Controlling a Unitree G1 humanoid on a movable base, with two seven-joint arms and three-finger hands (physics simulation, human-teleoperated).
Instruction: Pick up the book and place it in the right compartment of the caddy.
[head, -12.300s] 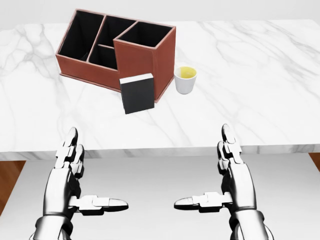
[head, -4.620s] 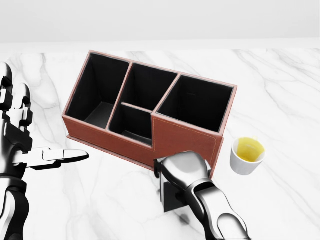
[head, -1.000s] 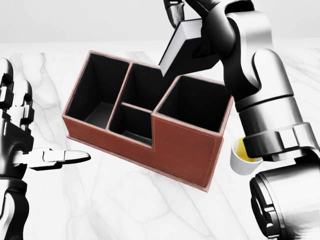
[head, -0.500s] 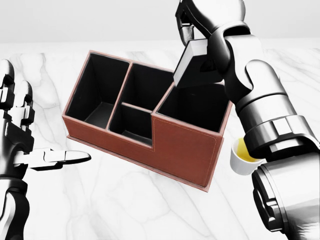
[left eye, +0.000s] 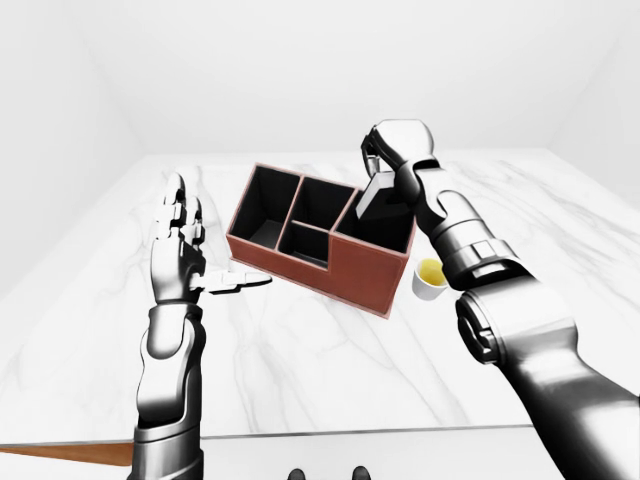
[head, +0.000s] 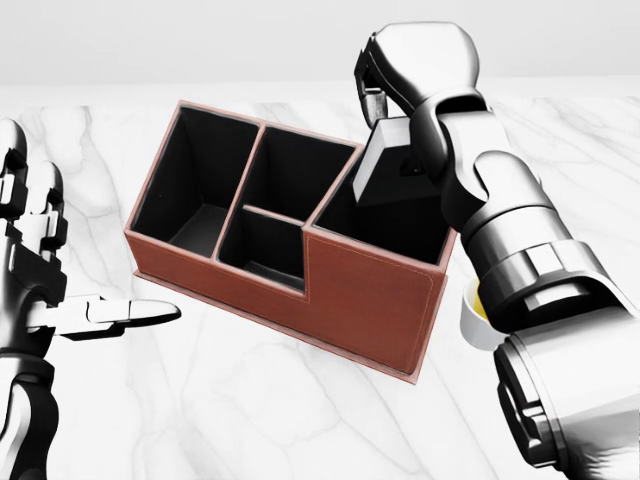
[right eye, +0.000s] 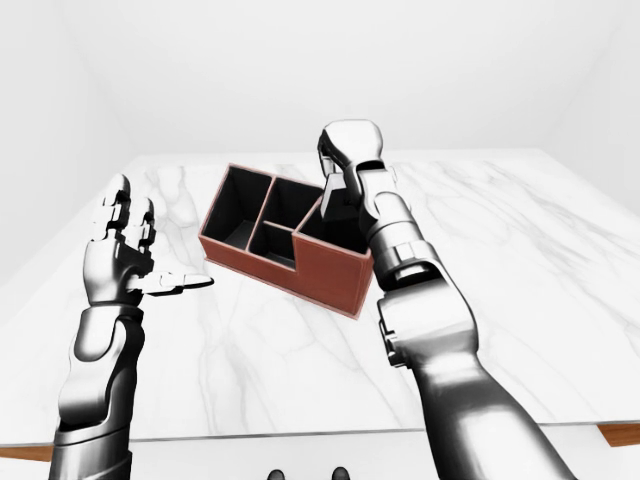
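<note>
A brown caddy (head: 350, 300) with black compartments stands on the white marble table (head: 250, 420). My right hand (head: 400, 90) is shut on a black book (head: 385, 170) with white page edges. It holds the book tilted, its lower end down inside the caddy's right compartment (head: 400, 225). My left hand (head: 60, 290) is open and empty, held up at the left of the head view, apart from the caddy. The book also shows in the left-eye view (left eye: 378, 197).
A white cup (left eye: 430, 278) with yellow inside stands just right of the caddy, mostly hidden behind my right forearm in the head view. The table's near edge (left eye: 330, 435) runs along the bottom of the left-eye view.
</note>
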